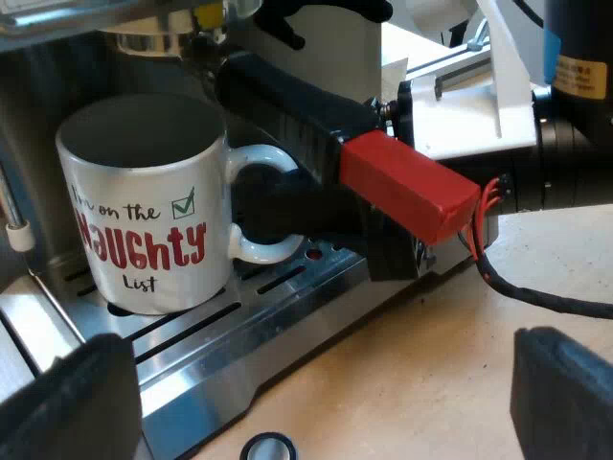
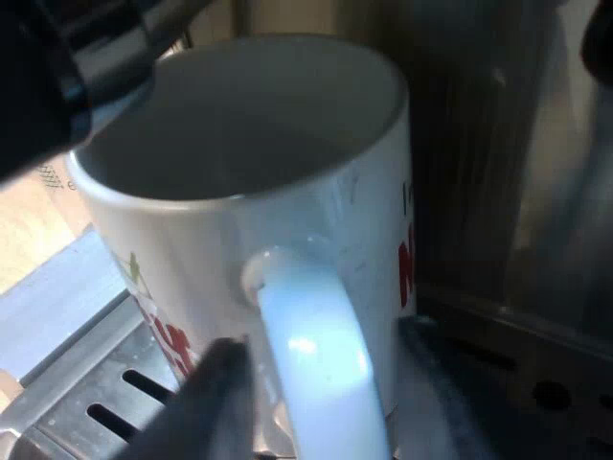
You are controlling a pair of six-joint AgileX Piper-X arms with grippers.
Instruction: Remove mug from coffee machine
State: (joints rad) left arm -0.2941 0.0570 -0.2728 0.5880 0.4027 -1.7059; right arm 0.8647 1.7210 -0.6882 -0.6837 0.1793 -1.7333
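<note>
Standing on the espresso machine's slotted drip tray [image 1: 239, 326], the mug [image 1: 144, 206] [image 2: 239, 144] (lettering at its 6 o'clock, loop at 3) sits below the holder's red-ended handle [image 1: 407, 187]. The right tool [image 1: 278, 213] is at the mug's loop; I cannot tell whether it grips. The left tool [image 1: 316, 402] hangs wide open over the bench [image 1: 421, 364].

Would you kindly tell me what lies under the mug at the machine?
The mug stands on the machine's slotted metal drip tray, whose slots show around its base. The part of the tray directly beneath the mug is covered, so anything there cannot be seen.
</note>
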